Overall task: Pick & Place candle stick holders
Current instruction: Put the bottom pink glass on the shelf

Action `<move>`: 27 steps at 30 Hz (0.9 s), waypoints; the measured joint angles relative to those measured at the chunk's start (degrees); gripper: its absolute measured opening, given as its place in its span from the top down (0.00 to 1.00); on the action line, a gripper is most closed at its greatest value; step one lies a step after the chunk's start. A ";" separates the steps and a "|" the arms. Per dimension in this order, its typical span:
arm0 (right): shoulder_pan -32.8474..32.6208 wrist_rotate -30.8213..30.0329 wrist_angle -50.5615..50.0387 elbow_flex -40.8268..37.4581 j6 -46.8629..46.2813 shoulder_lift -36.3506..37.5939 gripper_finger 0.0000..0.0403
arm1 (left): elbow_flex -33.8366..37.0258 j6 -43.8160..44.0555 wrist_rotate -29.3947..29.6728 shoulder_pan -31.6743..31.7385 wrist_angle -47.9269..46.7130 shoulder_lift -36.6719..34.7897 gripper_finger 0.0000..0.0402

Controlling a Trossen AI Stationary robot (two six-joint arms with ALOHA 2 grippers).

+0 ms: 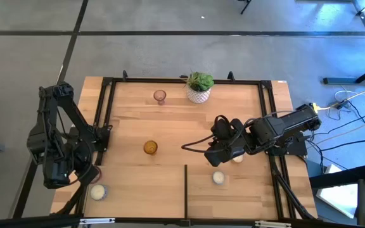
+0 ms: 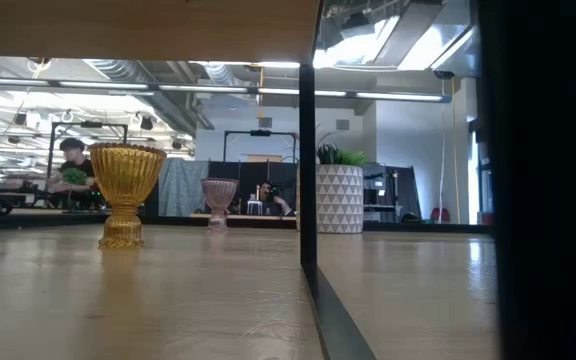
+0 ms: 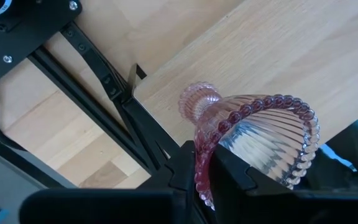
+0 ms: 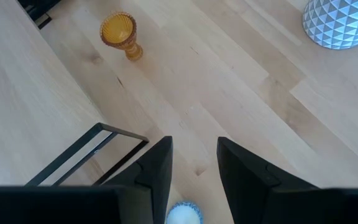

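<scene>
Light wood table (image 1: 170, 177) with a black frame. Sitting on it: amber holder (image 1: 150, 147), pink holder (image 1: 160, 96), white plant pot (image 1: 199, 94), three white holders (image 1: 218, 178) (image 1: 98, 192).

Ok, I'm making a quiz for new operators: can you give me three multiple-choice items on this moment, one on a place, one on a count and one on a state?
1. Where is the amber holder?
A. In a gripper
B. Standing on the table, clear of both grippers
C. Inside the plant pot

2. How many pink glass holders show?
A. One
B. Two
C. Four

3. How is the left gripper?
A. Open above the table
B. Shut on the plant pot
C. Shut on a pink holder's rim

Answers:
1 B: the amber holder stands alone on the wood.
2 B: one pink holder stands beside the plant pot, and a second pink holder is at the left arm.
3 C: the left gripper clamps that second holder's beaded rim.
</scene>
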State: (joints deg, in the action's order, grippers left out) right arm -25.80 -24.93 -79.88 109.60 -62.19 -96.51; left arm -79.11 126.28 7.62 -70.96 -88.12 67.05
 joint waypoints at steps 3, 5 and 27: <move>0.00 -0.13 0.11 0.00 0.00 0.00 0.68 | 0.00 -0.22 0.00 0.00 0.00 0.00 0.93; 0.00 -0.13 0.51 0.00 0.00 0.00 0.68 | 0.00 -0.82 0.11 0.00 -0.03 0.00 0.94; 0.00 -0.11 1.55 0.00 0.02 -0.03 0.68 | -0.28 -34.16 -4.14 17.62 16.33 4.25 0.95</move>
State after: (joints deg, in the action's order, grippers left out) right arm -25.80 -25.04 -78.32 109.60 -62.17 -96.54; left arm -79.39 92.12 3.48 -53.34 -71.79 71.30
